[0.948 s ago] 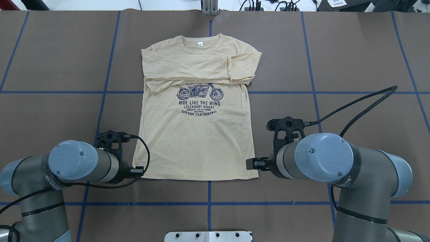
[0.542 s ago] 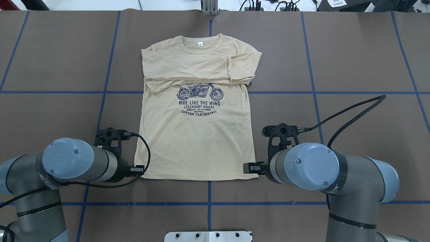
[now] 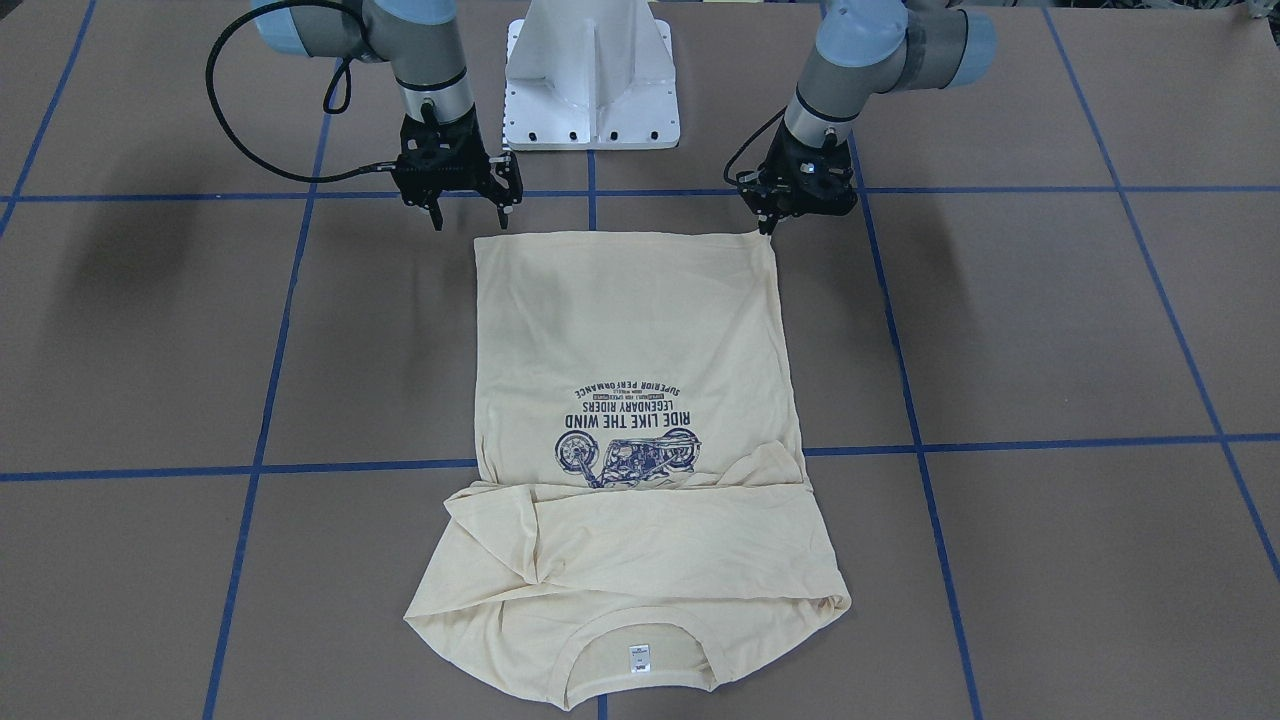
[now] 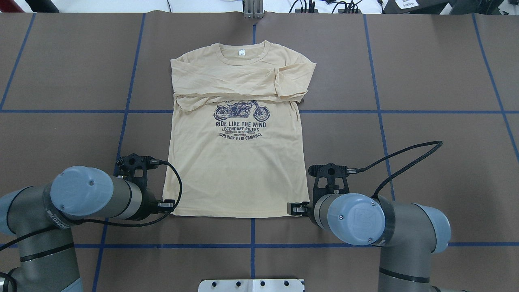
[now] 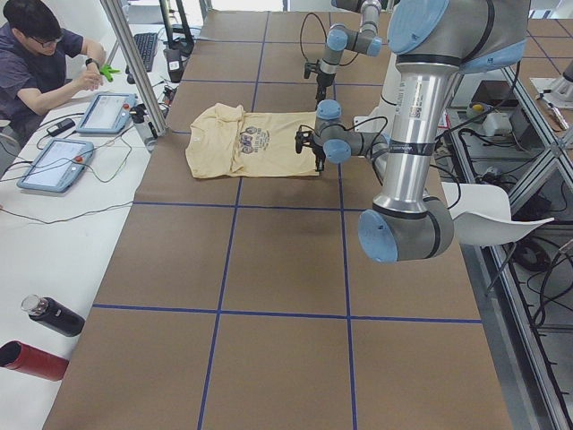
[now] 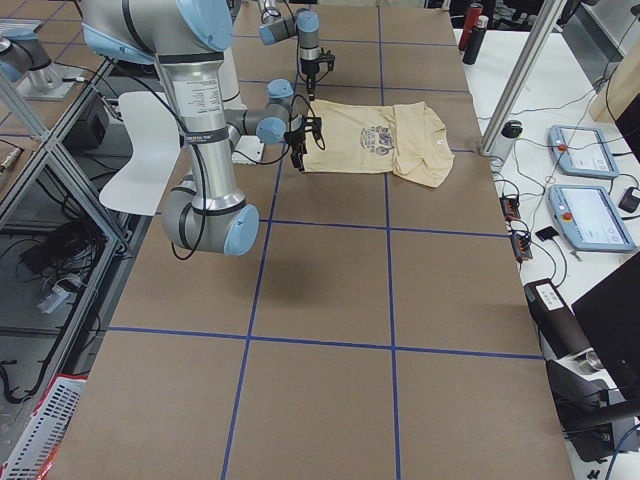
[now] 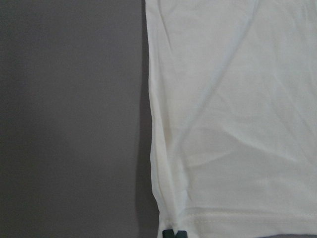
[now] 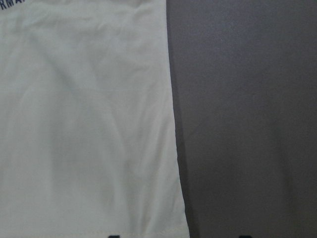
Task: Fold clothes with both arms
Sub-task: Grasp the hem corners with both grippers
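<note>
The cream shirt (image 4: pixel 237 170) lies flat on the tabletop (image 4: pixel 425 81), with the left claw (image 3: pixel 768 228) pinched onto one hem corner and the right claw (image 3: pixel 472 218) spread empty over the other, likely to lift the hem evenly.

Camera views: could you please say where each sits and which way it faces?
Front-facing: across the table, facing the robot; left arm, right arm, pedestal.
Overhead: behind the robot, looking forward and down; both arms.
Exterior left: table's end; left arm near.
Exterior right: opposite end; right arm near.
Left wrist: down onto shirt hem; closed jaws' tips.
Right wrist: likewise; open jaws' tips.
Shared: all show the shirt.
</note>
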